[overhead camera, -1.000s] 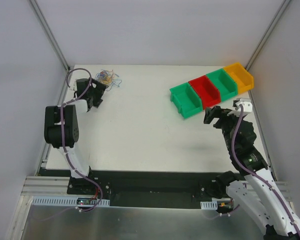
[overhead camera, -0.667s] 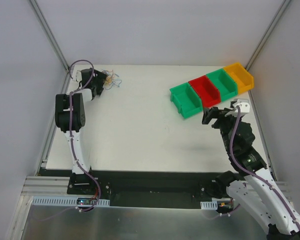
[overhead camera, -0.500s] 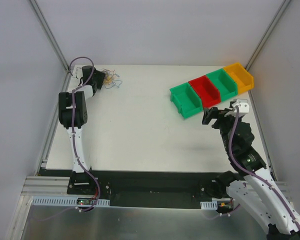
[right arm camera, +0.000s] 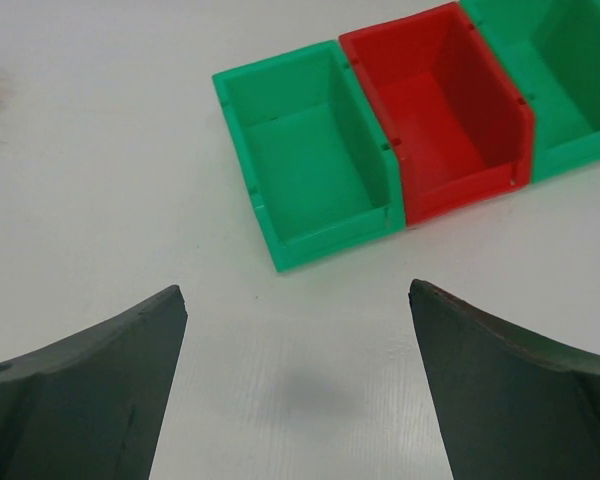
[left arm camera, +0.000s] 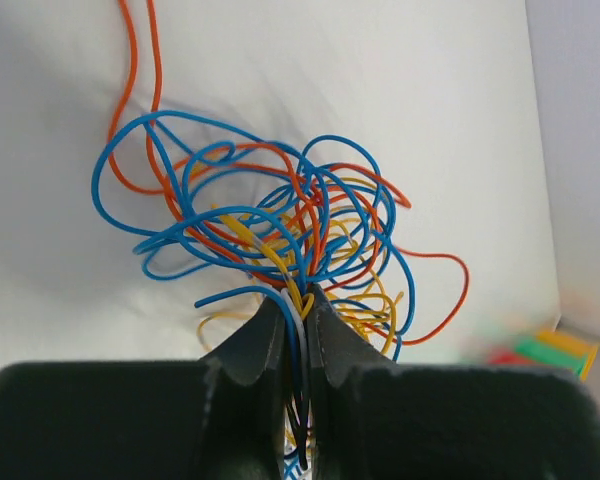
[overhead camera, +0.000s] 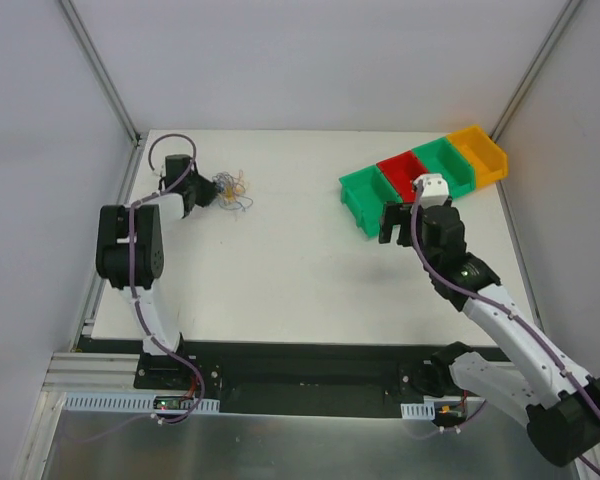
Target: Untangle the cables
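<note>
Left gripper (left arm camera: 292, 300) has its fingers pinched almost together on a few blue and yellow strands at the near side of the cables (left arm camera: 280, 220). The cables are a tangled bunch lying on the table (overhead camera: 300, 270) toward its far left corner, a little in from the left edge. Loose orange-red and blue loops spread outward from the knot. Right gripper (right arm camera: 295, 292) hangs spread wide and holds nothing, just in front of the green bin (right arm camera: 325, 238). That bin sits touching a red bin (right arm camera: 460, 195) in a row toward the far right edge. A wide stretch of white tabletop separates the bunch from the bins.
</note>
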